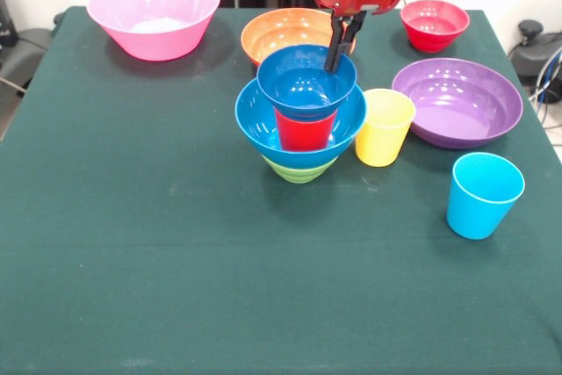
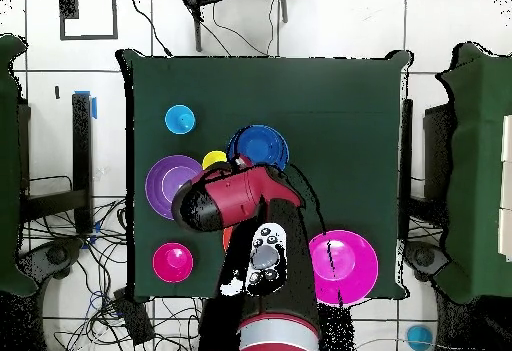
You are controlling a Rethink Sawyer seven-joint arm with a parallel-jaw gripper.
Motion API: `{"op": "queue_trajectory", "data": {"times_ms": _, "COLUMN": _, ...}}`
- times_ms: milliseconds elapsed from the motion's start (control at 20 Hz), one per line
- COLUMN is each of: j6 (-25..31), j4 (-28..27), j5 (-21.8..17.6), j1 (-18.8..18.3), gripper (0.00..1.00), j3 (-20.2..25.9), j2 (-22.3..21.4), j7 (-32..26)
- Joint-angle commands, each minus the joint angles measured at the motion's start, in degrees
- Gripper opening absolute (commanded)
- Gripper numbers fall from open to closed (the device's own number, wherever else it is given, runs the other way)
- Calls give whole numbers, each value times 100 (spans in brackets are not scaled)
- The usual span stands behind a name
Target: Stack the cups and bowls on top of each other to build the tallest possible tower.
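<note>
Front view: my fingers (image 1: 334,57) reach into the small blue bowl (image 1: 306,82) topping the tower (image 1: 300,120) at frame centre; whether they grip its rim I cannot tell. Four pieces are stacked; the sky-blue cup (image 1: 483,195), lower right, and yellow cup (image 1: 384,127) wait on the bench (image 1: 132,243).

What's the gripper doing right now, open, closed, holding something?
Gripper: shut. It reaches down at the rim of the small blue bowl on top of the tower.
</note>
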Motion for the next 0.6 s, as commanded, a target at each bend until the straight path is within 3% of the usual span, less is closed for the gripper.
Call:
{"op": "queue_trajectory", "data": {"times_ms": 50, "j6": 671, "j4": 59, "j5": 52, "j1": -31, "gripper": 0, "j3": 329, "j2": 98, "j7": 397}}
{"op": "queue_trajectory", "data": {"times_ms": 500, "j6": 756, "j4": 50, "j5": 52, "j1": -43, "gripper": 0, "j3": 322, "j2": 107, "j7": 357}}
{"op": "queue_trajectory", "data": {"times_ms": 550, "j6": 761, "j4": 50, "j5": 56, "j1": -42, "gripper": 100, "j3": 324, "j2": 105, "j7": 359}}
{"op": "queue_trajectory", "data": {"times_ms": 600, "j6": 772, "j4": 49, "j5": 60, "j1": -41, "gripper": 100, "j3": 326, "j2": 103, "j7": 356}}
